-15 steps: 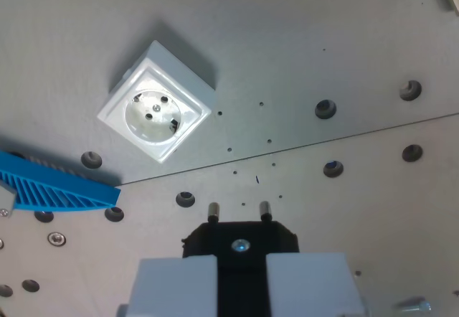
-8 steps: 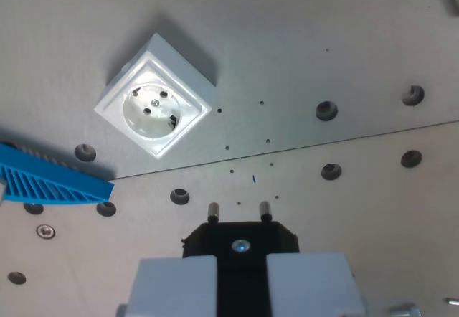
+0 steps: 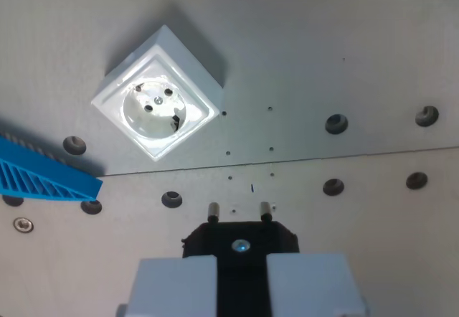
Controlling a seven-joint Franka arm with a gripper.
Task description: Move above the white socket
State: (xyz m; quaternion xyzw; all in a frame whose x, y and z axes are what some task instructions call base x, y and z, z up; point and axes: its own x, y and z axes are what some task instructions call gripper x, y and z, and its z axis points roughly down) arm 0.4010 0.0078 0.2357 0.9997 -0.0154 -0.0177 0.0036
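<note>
The white socket (image 3: pixel 155 107) is a square box with a round two-hole face, standing on the grey metal plate (image 3: pixel 323 59) in the upper left of the wrist view. My gripper (image 3: pixel 240 281) is at the bottom centre, its pale fingers (image 3: pixel 176 285) shut on a black plug (image 3: pixel 239 242). The plug's two metal pins (image 3: pixel 213 211) point towards the plate. The socket lies up and to the wrist view's left of the plug, apart from it.
A blue ribbed plastic part (image 3: pixel 43 177) lies at the left edge, just below the socket. The plate has several round holes (image 3: pixel 336 123) and a seam (image 3: pixel 358 157) running across the view.
The whole scene has shifted and turned a little, so the camera has moved. The socket now sits slightly higher in the picture and the seam looks more level. The plug stays in the gripper.
</note>
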